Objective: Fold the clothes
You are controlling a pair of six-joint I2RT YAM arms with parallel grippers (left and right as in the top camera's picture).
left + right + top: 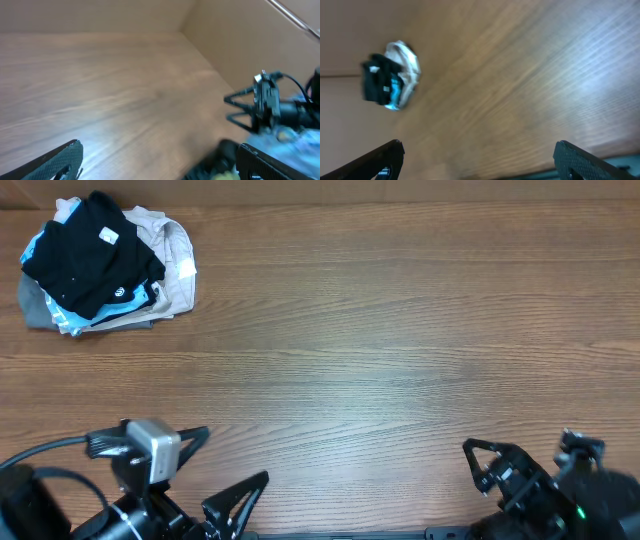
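My left tool (232, 457) and right tool (473, 468) stand wide, empty; the black T-shirt (85, 255) lies atop the beige garment (172, 238) at the bench's (400, 330) far left corner, so a deep grab could lift both

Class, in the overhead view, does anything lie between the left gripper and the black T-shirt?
Nothing visible does. Only bare table separates the open left gripper from the black T-shirt, which lies on top of the other garments.

no legible txt – white tag (110, 236) on black t-shirt (85, 260) too small.
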